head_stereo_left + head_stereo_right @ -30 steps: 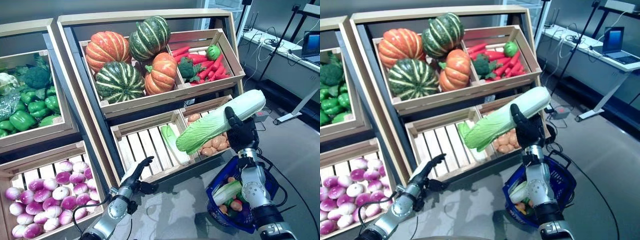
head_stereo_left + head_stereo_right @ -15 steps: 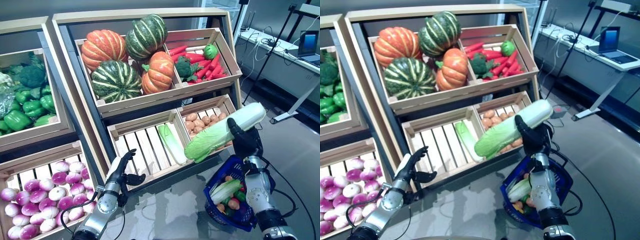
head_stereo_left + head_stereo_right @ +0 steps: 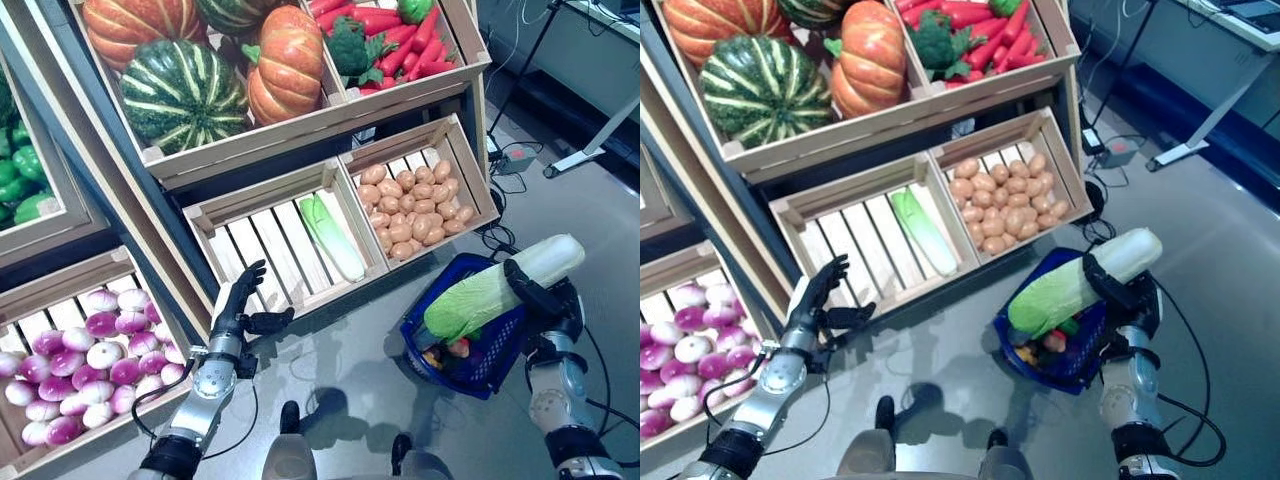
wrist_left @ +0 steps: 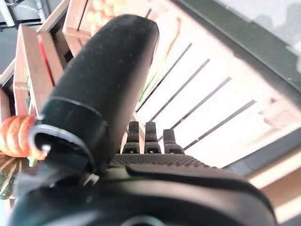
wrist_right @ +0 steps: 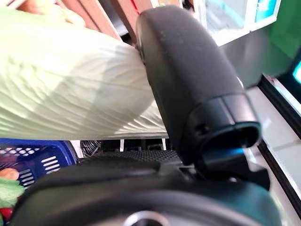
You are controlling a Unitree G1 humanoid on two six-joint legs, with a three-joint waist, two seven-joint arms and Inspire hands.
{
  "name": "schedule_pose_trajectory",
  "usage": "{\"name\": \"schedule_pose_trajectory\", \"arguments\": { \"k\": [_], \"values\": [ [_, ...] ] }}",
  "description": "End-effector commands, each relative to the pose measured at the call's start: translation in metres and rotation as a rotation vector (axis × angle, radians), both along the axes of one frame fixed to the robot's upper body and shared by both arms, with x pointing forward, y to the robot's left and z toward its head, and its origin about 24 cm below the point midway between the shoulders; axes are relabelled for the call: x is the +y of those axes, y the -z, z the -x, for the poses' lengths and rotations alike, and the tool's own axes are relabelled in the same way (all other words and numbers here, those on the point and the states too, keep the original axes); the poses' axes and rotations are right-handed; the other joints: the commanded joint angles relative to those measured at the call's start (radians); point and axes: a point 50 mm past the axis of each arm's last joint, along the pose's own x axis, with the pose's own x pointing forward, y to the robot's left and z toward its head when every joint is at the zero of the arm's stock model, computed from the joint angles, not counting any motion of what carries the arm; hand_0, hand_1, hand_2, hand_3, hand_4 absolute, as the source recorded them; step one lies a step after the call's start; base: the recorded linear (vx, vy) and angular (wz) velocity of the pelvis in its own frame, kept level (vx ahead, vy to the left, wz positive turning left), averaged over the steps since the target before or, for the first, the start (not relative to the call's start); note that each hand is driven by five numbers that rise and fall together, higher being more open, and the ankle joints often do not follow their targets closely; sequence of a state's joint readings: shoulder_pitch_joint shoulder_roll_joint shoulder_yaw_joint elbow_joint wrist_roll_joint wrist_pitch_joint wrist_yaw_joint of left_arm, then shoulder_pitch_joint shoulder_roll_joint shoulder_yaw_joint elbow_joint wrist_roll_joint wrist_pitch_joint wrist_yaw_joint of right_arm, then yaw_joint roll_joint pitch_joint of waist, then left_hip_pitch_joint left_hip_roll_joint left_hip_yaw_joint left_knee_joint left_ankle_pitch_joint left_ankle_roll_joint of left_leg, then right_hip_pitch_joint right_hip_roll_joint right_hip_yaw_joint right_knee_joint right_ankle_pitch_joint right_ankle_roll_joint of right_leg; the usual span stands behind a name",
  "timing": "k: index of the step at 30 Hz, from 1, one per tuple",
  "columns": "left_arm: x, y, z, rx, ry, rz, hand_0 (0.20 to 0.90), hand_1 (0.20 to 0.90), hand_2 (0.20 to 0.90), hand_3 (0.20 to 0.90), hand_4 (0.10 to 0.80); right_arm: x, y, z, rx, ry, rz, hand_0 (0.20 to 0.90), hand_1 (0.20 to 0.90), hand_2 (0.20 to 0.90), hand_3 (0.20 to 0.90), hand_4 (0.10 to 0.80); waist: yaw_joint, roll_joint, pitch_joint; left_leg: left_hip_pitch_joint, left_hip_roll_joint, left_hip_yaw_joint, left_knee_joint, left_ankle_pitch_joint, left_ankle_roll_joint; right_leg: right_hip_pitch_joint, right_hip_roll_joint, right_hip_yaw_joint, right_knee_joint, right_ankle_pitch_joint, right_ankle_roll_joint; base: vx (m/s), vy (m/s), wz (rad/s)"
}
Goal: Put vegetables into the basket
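A blue basket (image 3: 478,358) sits on the grey floor (image 3: 350,400) beside wooden crates (image 3: 330,215).

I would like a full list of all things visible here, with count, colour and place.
Held cabbage: one, pale green, in right hand above basket.
Basket: one, blue, on floor, holding vegetables.
Second cabbage: one, green, lower slatted crate.
Potatoes: many, tan, lower right crate.
Pumpkins: several, orange and striped green, upper crate.
Red peppers: several, with broccoli, upper right crate.
Onions: many, purple-white, lower left crate.
Green peppers: some, left crate.
Left hand: open, before slatted crate.
Right hand: shut on held cabbage.

text: none legible | labels: none | numbers: none | signs: none
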State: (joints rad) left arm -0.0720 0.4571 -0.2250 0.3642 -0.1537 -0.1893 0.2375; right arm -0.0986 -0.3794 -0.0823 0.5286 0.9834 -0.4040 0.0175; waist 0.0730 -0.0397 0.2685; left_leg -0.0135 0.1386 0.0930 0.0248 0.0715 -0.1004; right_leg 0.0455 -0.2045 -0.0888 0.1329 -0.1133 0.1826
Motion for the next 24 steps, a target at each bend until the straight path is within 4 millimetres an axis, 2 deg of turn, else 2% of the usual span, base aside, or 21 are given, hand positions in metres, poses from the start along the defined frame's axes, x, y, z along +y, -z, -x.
{"name": "schedule_pose_trajectory", "arguments": {
  "k": [1, 2, 3, 4, 5, 7, 8, 9, 10, 11, 13, 15, 20, 24],
  "values": [
    [0.012, -0.049, -0.013, -0.277, -0.032, -0.015, 0.9, 0.9, 0.9, 0.9, 0.8, -0.014, -0.048, -0.005, -0.241, 0.078, 0.138, 0.3, 0.3, 0.3, 0.3, 0.4, -0.018, 0.013, -0.102, -0.099, 0.027, -0.025, 0.063, -0.024, -0.002, 0.004, -0.145, -0.03, 0.135, 0.195, 0.021, 0.216, -0.09, -0.37],
    [0.018, -0.056, -0.016, -0.299, -0.058, -0.032, 0.9, 0.9, 0.9, 0.9, 0.8, -0.02, -0.05, -0.008, -0.225, 0.113, 0.145, 0.3, 0.3, 0.3, 0.3, 0.4, -0.018, 0.018, -0.091, -0.07, 0.048, -0.005, 0.067, -0.033, -0.019, -0.03, -0.136, -0.066, 0.063, 0.168, 0.01, 0.116, -0.202, -0.47],
    [0.019, -0.06, -0.019, -0.312, -0.067, -0.032, 0.9, 0.9, 0.9, 0.9, 0.8, -0.02, -0.053, -0.012, -0.229, 0.121, 0.155, 0.3, 0.3, 0.3, 0.3, 0.4, -0.019, 0.017, -0.083, -0.069, 0.058, 0.006, 0.077, -0.042, -0.028, -0.044, -0.132, -0.081, 0.023, 0.185, 0.013, 0.037, -0.337, -0.64],
    [0.021, -0.069, -0.026, -0.34, -0.082, -0.029, 0.9, 0.9, 0.9, 0.9, 0.8, -0.02, -0.063, -0.022, -0.244, 0.133, 0.16, 0.3, 0.3, 0.3, 0.3, 0.4, -0.024, 0.009, -0.066, -0.072, 0.073, 0.026, 0.096, -0.06, -0.039, -0.078, -0.131, -0.1, -0.045, 0.232, 0.028, -0.095, -0.328, -0.6],
    [0.022, -0.08, -0.034, -0.375, -0.09, -0.024, 0.9, 0.9, 0.9, 0.9, 0.8, -0.023, -0.075, -0.032, -0.258, 0.16, 0.177, 0.3, 0.3, 0.3, 0.3, 0.4, -0.027, 0.008, -0.047, -0.09, 0.097, 0.033, 0.114, -0.073, -0.046, -0.098, -0.129, -0.099, -0.075, 0.244, 0.038, -0.099, -0.284, -0.6],
    [0.02, -0.086, -0.041, -0.386, -0.093, -0.023, 0.9, 0.9, 0.9, 0.9, 0.8, -0.027, -0.085, -0.039, -0.261, 0.201, 0.187, 0.3, 0.3, 0.3, 0.3, 0.4, -0.032, 0.01, -0.036, -0.123, 0.125, 0.034, 0.15, -0.076, -0.048, -0.101, -0.114, -0.081, -0.058, 0.218, 0.032, 0.009, -0.204, -0.31],
    [0.016, -0.083, -0.039, -0.373, -0.096, -0.011, 0.9, 0.9, 0.9, 0.9, 0.8, -0.028, -0.09, -0.036, -0.259, 0.243, 0.22, 0.3, 0.3, 0.3, 0.3, 0.4, -0.034, 0.009, -0.037, -0.135, 0.151, 0.037, 0.171, -0.069, -0.057, -0.096, -0.104, -0.092, -0.034, 0.19, 0.029, 0.085, -0.157, -0.01],
    [0.015, -0.082, -0.039, -0.372, -0.095, -0.011, 0.9, 0.9, 0.9, 0.9, 0.8, -0.027, -0.09, -0.036, -0.256, 0.245, 0.223, 0.3, 0.3, 0.3, 0.3, 0.4, -0.034, 0.01, -0.038, -0.136, 0.153, 0.035, 0.173, -0.069, -0.058, -0.095, -0.103, -0.093, -0.033, 0.188, 0.028, 0.178, -0.133, 0.22],
    [0.014, -0.079, -0.035, -0.362, -0.092, -0.012, 0.9, 0.9, 0.9, 0.9, 0.8, -0.03, -0.092, -0.032, -0.245, 0.271, 0.263, 0.3, 0.3, 0.3, 0.3, 0.4, -0.026, 0.009, -0.043, -0.135, 0.17, 0.038, 0.178, -0.064, -0.067, -0.079, -0.111, -0.118, -0.025, 0.177, 0.03, 0.162, -0.094, -0.03],
    [0.014, -0.076, -0.032, -0.348, -0.085, -0.014, 0.9, 0.9, 0.9, 0.9, 0.8, -0.033, -0.094, -0.028, -0.237, 0.293, 0.298, 0.3, 0.3, 0.3, 0.3, 0.4, -0.024, 0.01, -0.048, -0.132, 0.182, 0.035, 0.174, -0.06, -0.075, -0.064, -0.107, -0.121, -0.027, 0.163, 0.033, 0.217, -0.122, -0.09],
    [0.013, -0.074, -0.027, -0.329, -0.059, -0.023, 0.9, 0.9, 0.9, 0.9, 0.8, -0.046, -0.101, -0.021, -0.212, 0.347, 0.378, 0.3, 0.3, 0.3, 0.3, 0.4, -0.02, 0.014, -0.059, -0.131, 0.196, 0.019, 0.163, -0.05, -0.089, -0.048, -0.094, -0.12, -0.03, 0.136, 0.038, 0.187, -0.119, -0.2],
    [0.011, -0.078, -0.029, -0.332, -0.039, -0.025, 0.9, 0.9, 0.9, 0.9, 0.8, -0.055, -0.11, -0.021, -0.2, 0.391, 0.409, 0.3, 0.3, 0.3, 0.3, 0.4, -0.016, 0.016, -0.059, -0.148, 0.201, 0.008, 0.171, -0.045, -0.102, -0.045, -0.096, -0.133, -0.024, 0.124, 0.042, 0.074, -0.084, -0.05],
    [0.011, -0.102, -0.037, -0.409, 0.004, -0.062, 0.9, 0.9, 0.9, 0.9, 0.8, -0.067, -0.125, -0.027, -0.161, 0.472, 0.5, 0.3, 0.3, 0.3, 0.3, 0.4, -0.013, 0.026, -0.014, -0.234, 0.221, -0.04, 0.273, -0.063, -0.129, -0.088, -0.123, -0.137, 0.07, 0.08, 0.046, -0.027, -0.061, 0.14],
    [0.01, -0.128, -0.043, -0.484, 0.045, -0.083, 0.9, 0.9, 0.9, 0.9, 0.8, -0.07, -0.137, -0.035, -0.169, 0.467, 0.517, 0.3, 0.3, 0.3, 0.3, 0.4, -0.01, 0.035, 0.045, -0.342, 0.242, -0.094, 0.415, -0.099, -0.144, -0.159, -0.156, -0.113, 0.19, 0.039, 0.049, -0.072, -0.075, 0.12]
  ]
}}
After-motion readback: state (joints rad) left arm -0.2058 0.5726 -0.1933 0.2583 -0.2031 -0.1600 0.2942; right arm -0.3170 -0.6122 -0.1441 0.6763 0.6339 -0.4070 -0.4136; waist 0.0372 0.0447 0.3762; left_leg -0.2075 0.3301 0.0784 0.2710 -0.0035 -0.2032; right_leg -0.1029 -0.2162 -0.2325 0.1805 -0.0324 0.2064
